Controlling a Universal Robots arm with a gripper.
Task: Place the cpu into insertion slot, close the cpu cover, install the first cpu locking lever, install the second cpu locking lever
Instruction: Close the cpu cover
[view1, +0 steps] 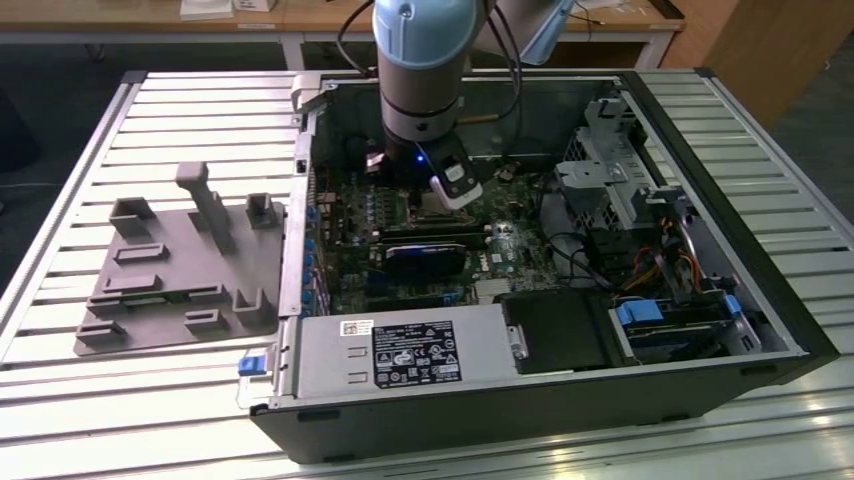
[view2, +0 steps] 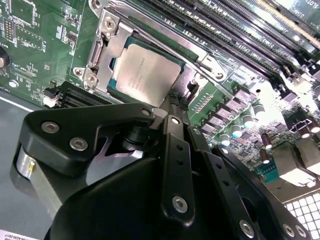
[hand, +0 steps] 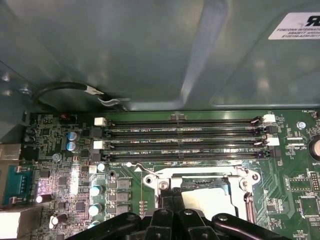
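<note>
My gripper (hand: 171, 194), closed and apparently empty, hangs just beside the seated cpu (view2: 145, 75). It looks light, stiff and fragile; I'd hold its edges.

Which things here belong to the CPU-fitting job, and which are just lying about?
Job in hand:
cpu
cpu cover
locking lever
gripper

Lying about:
memory slots
black card
power supply
grey fixture plate

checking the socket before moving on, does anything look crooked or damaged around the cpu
Nothing stands out. The pale silver square cpu lies flat and square inside the silvery metal cover frame on the green circuit board. The black gripper is at the frame's edge and hides that side.
</note>
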